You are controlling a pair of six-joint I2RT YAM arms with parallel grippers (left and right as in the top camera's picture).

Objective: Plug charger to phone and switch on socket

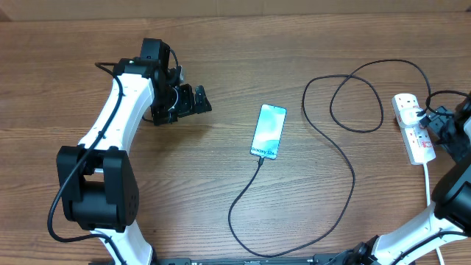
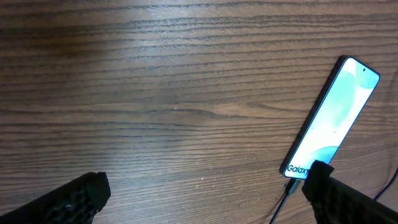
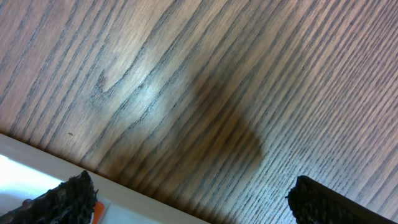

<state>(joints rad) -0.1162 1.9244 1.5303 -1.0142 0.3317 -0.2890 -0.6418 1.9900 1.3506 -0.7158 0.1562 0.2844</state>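
Brown wood-grain table point(image 1: 221, 73), phone point(image 1: 268, 131) and looping charger point(image 1: 354, 177) on top

Slim phone point(image 1: 268, 131) lying flat and face up near the middle of the bench point(image 1: 184, 184), blue-and-white screen lit, thin black charger point(image 1: 229, 212) meeting its lower edge and looping rightward to the white, red-switched socket point(image 1: 413, 129) at the right edge.
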